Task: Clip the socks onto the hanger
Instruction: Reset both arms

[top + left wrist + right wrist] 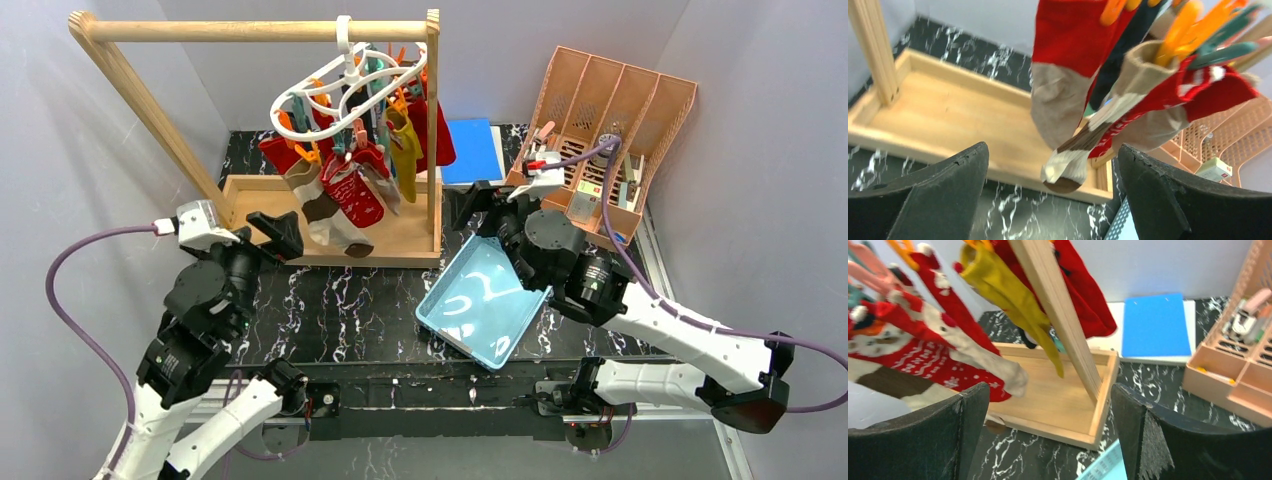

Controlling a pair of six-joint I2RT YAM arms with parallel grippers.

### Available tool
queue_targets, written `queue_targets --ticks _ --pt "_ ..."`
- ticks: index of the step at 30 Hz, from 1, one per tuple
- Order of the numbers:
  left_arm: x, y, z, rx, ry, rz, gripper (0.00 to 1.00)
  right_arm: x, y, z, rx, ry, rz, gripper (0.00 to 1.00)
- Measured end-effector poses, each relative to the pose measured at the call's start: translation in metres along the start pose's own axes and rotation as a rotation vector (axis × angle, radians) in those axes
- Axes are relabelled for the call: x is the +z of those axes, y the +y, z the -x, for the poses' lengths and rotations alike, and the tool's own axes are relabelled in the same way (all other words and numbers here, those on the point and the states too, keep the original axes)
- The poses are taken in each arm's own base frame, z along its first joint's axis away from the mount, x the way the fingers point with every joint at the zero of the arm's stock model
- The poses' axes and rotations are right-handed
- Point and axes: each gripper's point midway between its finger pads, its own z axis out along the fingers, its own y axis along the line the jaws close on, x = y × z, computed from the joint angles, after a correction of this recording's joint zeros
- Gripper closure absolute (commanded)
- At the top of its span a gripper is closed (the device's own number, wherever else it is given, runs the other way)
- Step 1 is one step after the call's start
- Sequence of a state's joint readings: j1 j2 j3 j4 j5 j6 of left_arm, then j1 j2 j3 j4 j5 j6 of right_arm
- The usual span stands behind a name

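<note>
The white ring-shaped hanger (pixel 345 92) hangs by its hook from the wooden rail, and several socks (pixel 352 185) dangle from its orange and teal clips: red, tan, mustard (pixel 1013 305) and a brown-and-white striped one (pixel 1075 160). My left gripper (pixel 277 234) is open just left of the lowest socks, nothing between its jaws. In the left wrist view the striped sock's toe hangs ahead of the open jaws, apart from them. My right gripper (pixel 478 208) stands open to the right of the rack, holding nothing.
A wooden rack (pixel 250 30) with a tray base (pixel 400 240) carries the hanger. A light blue bin (pixel 480 300) lies tilted under the right arm. An orange slotted organizer (pixel 610 110) with small items stands at the back right, and a blue pad (pixel 470 150) lies behind the rack.
</note>
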State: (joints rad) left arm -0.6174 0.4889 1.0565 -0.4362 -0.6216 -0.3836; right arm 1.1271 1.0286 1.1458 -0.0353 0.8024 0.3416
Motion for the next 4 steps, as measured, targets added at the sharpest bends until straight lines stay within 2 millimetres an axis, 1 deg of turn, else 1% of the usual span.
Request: queue_targets --ticks 2,4 --pt "0.002 0.007 -0.012 -0.03 0.057 0.064 0.02 -0.002 -0.01 -0.008 0.004 0.012 -0.038 0.01" --pt "0.005 0.012 -0.028 -0.04 0.112 0.115 0.02 -0.006 -0.018 -0.011 0.012 0.017 -0.065 0.01"
